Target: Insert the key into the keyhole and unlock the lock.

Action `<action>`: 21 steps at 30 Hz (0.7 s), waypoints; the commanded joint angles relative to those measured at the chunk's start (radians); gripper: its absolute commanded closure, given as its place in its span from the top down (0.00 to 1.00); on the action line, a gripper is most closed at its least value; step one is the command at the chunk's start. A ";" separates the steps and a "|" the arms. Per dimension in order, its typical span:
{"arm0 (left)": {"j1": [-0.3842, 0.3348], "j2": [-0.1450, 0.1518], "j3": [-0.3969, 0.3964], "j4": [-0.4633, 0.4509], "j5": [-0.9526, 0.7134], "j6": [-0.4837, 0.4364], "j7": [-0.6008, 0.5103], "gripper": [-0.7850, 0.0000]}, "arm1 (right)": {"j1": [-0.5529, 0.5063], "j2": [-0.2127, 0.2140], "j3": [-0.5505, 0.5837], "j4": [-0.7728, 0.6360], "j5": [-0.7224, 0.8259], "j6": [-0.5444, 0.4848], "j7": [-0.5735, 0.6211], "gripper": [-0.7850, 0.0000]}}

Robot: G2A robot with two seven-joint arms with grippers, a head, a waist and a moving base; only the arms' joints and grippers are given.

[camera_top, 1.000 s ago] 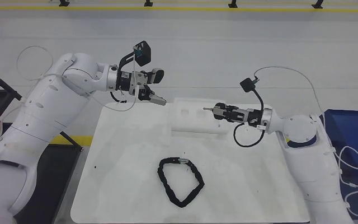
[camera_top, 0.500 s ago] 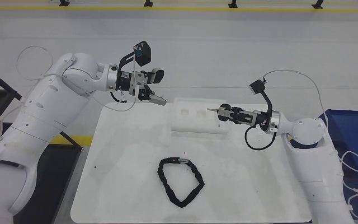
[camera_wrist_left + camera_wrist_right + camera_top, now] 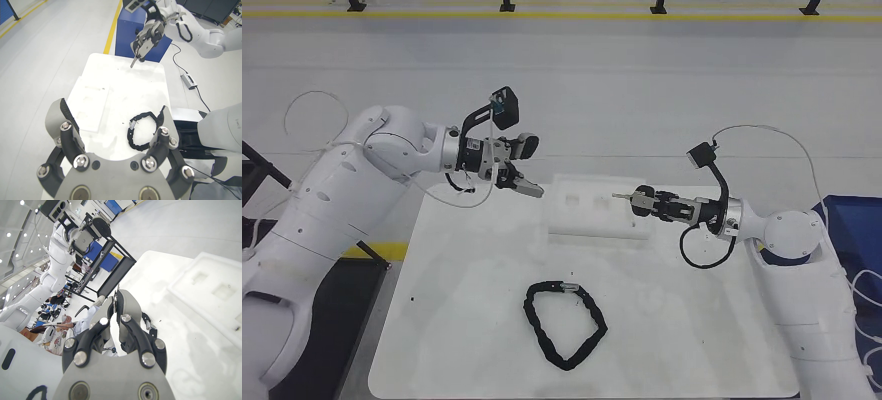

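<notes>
black chain lock [image 3: 564,289] unmoved; left jaws open, shifted toward foam tray [image 3: 584,226]; right jaws still pinch key [image 3: 620,196].

Lock [image 3: 148,325] mostly behind r. tool [image 3: 115,297]

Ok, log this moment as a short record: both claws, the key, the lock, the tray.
Left claw: open, empty, above the white table's far edge
Right claw: shut on the small metal key, raised near the white foam tray
Key: blade protrudes past the fingertips
Black fabric-sleeved chain lock: closed loop lying flat on the table, untouched
Silver lock cylinder: on the loop's tray-facing side
Task state: key not yet inserted
</notes>
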 commanded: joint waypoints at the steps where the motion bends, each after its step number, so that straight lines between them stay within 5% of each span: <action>1: 0.023 -0.002 0.003 0.009 0.000 -0.014 0.015 1.00 | 0.000 0.000 0.000 0.000 0.000 0.000 0.000 0.00; 9: 0.120 -0.029 0.061 0.043 0.089 -0.037 0.068 1.00 | 0.000 0.000 0.000 0.000 0.000 0.000 0.000 0.00; 21: 0.145 -0.064 0.162 0.045 0.294 -0.037 0.137 1.00 | 0.000 0.000 0.000 0.000 0.000 0.000 0.000 0.00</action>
